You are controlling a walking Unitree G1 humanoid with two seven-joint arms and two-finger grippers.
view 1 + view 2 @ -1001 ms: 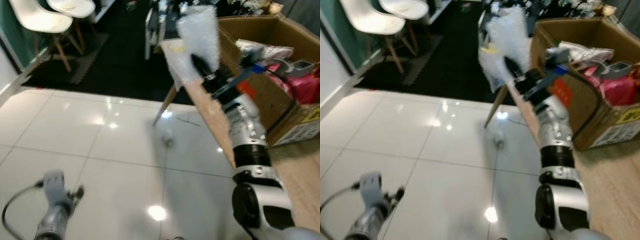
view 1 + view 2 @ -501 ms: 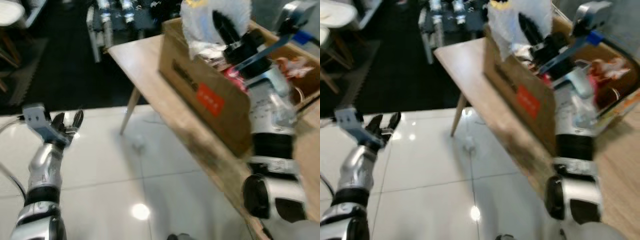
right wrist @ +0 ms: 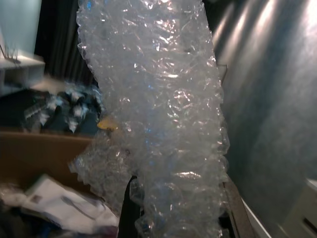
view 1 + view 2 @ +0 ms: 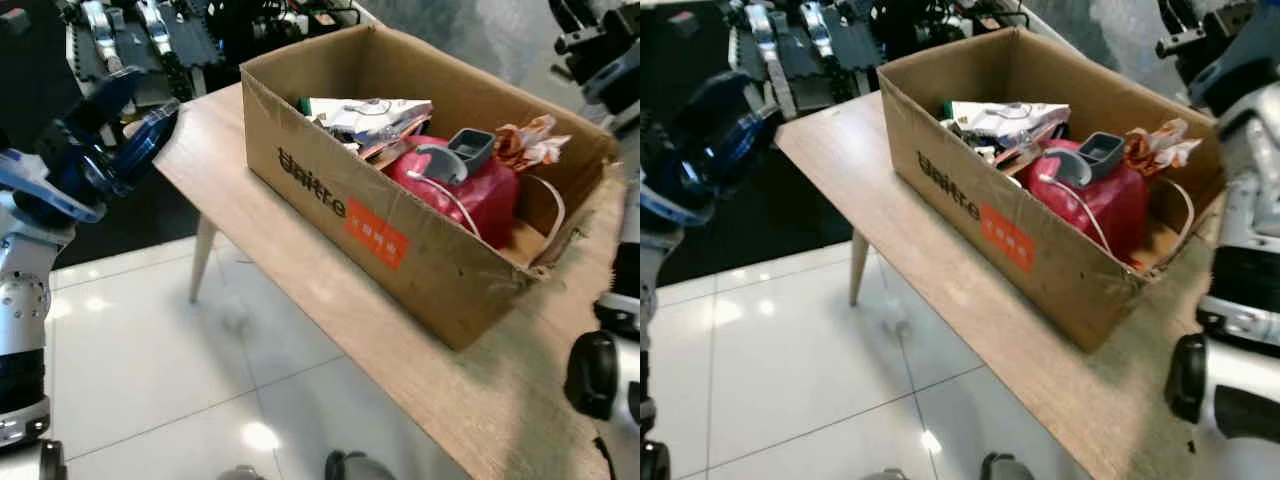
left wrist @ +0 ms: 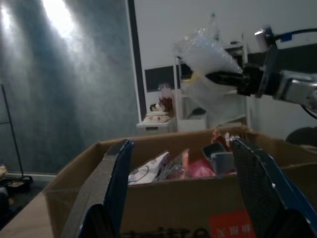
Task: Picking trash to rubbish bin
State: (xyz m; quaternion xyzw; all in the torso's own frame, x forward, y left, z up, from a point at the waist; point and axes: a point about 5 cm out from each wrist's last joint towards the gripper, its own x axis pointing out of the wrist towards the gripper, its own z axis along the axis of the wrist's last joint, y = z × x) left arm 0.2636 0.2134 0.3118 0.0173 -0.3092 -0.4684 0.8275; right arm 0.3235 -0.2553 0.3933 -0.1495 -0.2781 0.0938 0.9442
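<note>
An open cardboard box (image 4: 400, 230) printed with "Unitree" stands on a wooden table (image 4: 300, 290). It holds a red bag (image 4: 470, 190), white packets (image 4: 365, 110) and crumpled wrappers. In the left wrist view, my right gripper (image 5: 220, 78) hangs above the box's far side, shut on a large sheet of clear bubble wrap (image 5: 208, 69). The right wrist view shows that bubble wrap (image 3: 158, 114) rising from between the fingers. My left gripper (image 4: 135, 110) is raised beside the table's left corner, open and empty, pointing at the box.
The table's edge runs diagonally over a glossy white tiled floor (image 4: 130, 350), with one slanted table leg (image 4: 203, 255) showing. Black equipment (image 4: 150, 30) is stacked behind the table on dark flooring. My right arm (image 4: 610, 370) stands at the table's right end.
The view has swung right, so the box now sits in the middle. My right gripper has lifted the bubble wrap higher above the box. My left arm has risen toward the table.
</note>
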